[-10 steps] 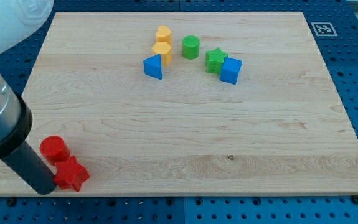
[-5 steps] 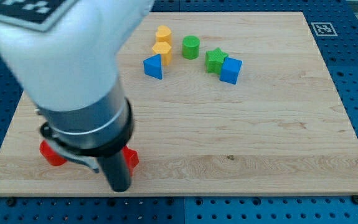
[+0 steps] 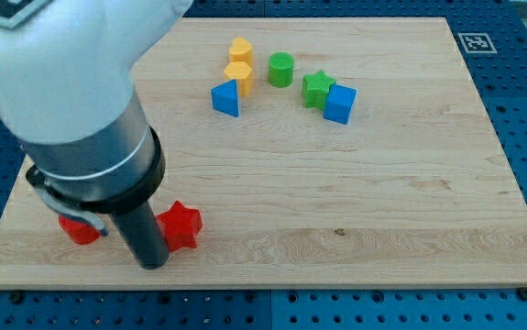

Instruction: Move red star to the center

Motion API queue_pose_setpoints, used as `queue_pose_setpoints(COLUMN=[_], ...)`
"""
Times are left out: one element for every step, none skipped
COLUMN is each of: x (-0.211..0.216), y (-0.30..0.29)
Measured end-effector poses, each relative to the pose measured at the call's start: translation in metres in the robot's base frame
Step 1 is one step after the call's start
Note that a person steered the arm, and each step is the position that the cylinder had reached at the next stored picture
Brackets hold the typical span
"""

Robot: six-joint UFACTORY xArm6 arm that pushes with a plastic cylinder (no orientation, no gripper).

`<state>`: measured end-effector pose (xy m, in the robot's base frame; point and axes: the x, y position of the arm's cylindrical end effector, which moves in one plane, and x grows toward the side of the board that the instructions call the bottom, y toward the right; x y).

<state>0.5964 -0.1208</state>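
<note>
The red star (image 3: 181, 225) lies on the wooden board (image 3: 382, 202) near the view's bottom left. My tip (image 3: 152, 263) is at the star's lower left, touching or almost touching it. A red cylinder (image 3: 80, 229) sits to the left of the rod, partly hidden behind the arm. The arm's white and dark body covers the view's upper left.
Near the view's top middle stand two yellow blocks (image 3: 239, 62), a blue wedge-like block (image 3: 226, 98), a green cylinder (image 3: 281, 70), a green star (image 3: 317, 88) and a blue cube (image 3: 340, 104). A marker tag (image 3: 475, 42) sits at the board's top right corner.
The rod swept right along the bottom edge and pushed the red star rightwards away from the red cylinder. The rod has since drawn back slightly to the left, uncovering the star.
</note>
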Motion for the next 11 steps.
queue_pose_setpoints(x=[-0.012, -0.015, -0.020, -0.034, -0.043, -0.057, -0.073, -0.060, -0.064, -0.076, -0.090], y=[0.001, 0.030, 0.069, 0.085, 0.103, 0.118, 0.119, 0.118, 0.099, 0.075, 0.064])
